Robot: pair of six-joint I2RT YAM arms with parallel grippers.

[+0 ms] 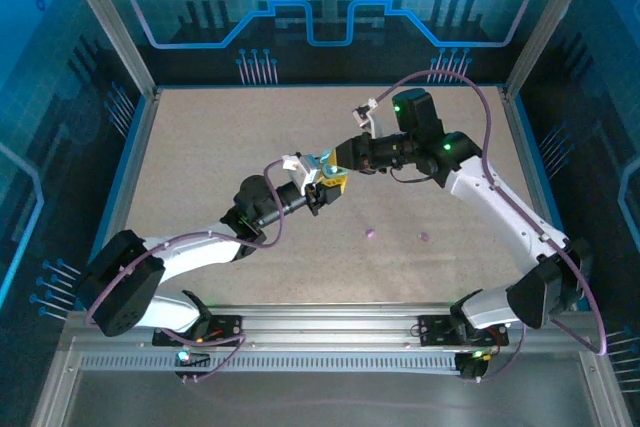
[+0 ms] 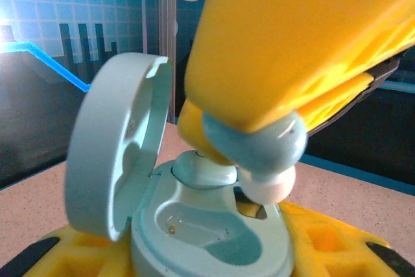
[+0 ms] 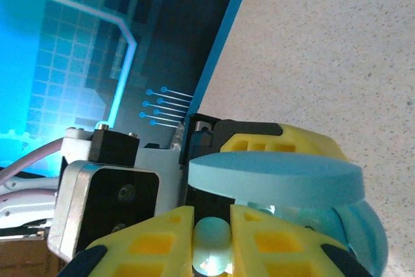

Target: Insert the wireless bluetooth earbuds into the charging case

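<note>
The left gripper [image 1: 318,187] and the right gripper [image 1: 338,172] were found tip to tip above the middle of the tabletop [image 1: 200,147]. The charging case [image 2: 214,241] was held in the left gripper, with its lid [image 2: 117,154] stood open on the left. The held earbud [image 2: 275,141] was pinched in the right gripper just above the case's right half. Nearer the arm bases, the first loose earbud [image 1: 369,233] was laid on the tabletop, with the second loose earbud [image 1: 423,237] to its right, not touching.

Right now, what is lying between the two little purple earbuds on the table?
Nothing. In the top view, the stretch of table between the first purple earbud and the second purple earbud is bare.
</note>
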